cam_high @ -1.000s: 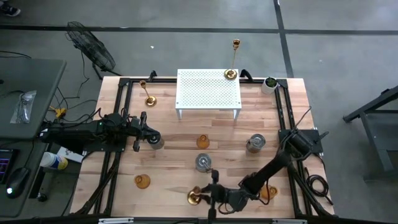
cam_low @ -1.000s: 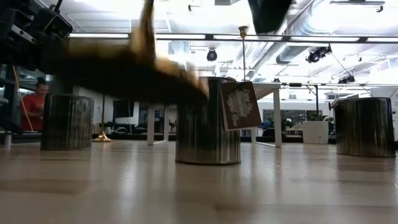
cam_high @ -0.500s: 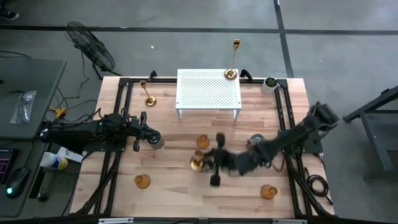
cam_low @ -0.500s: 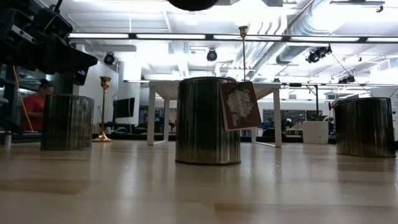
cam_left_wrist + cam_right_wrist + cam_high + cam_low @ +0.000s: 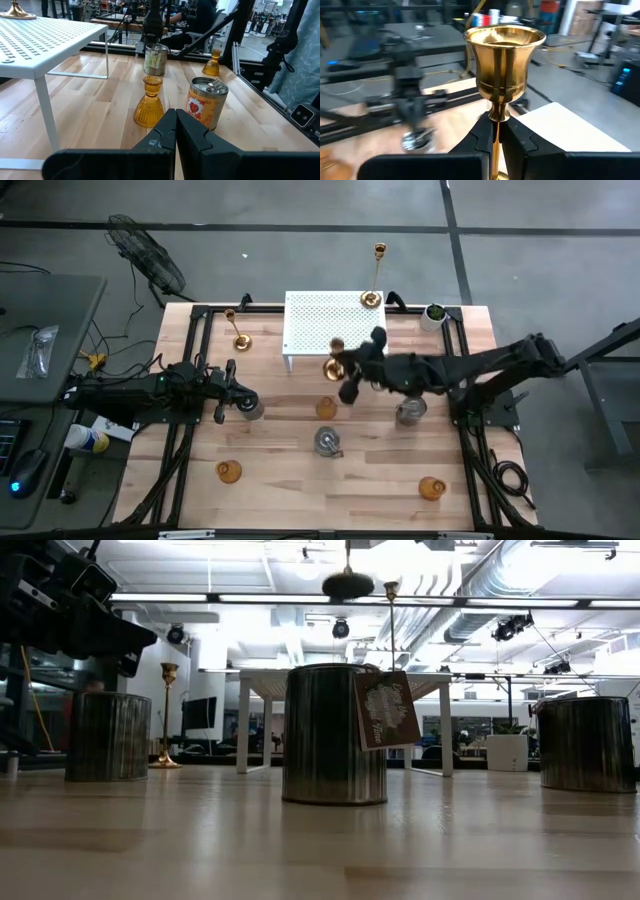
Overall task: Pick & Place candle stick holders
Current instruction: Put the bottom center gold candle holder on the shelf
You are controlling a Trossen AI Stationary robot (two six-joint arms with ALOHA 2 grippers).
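My right gripper (image 5: pixel 345 372) is shut on a tall gold candle stick holder (image 5: pixel 335 357), held in the air just before the near edge of the white perforated stand (image 5: pixel 335 330). The low view shows its round base (image 5: pixel 347 585) from below, high over the table. A second gold stick (image 5: pixel 372 298) stands by its base on the stand, and a third (image 5: pixel 240 340) on the table at far left. Squat silver cans (image 5: pixel 327 442) (image 5: pixel 410 410) (image 5: pixel 251 408) and amber glass holders (image 5: pixel 327 408) (image 5: pixel 229 471) (image 5: pixel 432 488) stand on the table. My left gripper (image 5: pixel 236 402) waits shut at the left. My right gripper pinches the gold stick's slim stem (image 5: pixel 495 131) between its two fingers, just below the flared cup (image 5: pixel 504 55). The fingers come nearly level from the table's right and lie across the stem. The stick stands upright in the hold, lifted clear of the table.
A small green plant in a white pot (image 5: pixel 435 313) stands at the far right corner. Black rails (image 5: pixel 200 350) run along the table's left and right sides. The left wrist view looks past an amber holder (image 5: pixel 150 102) and a silver can (image 5: pixel 206 102).
My right gripper has swung from the table's near edge up and toward the far edge, carrying the gold stick. The stick, low at the near edge a second ago, now hangs upright high above the table beside the white stand.
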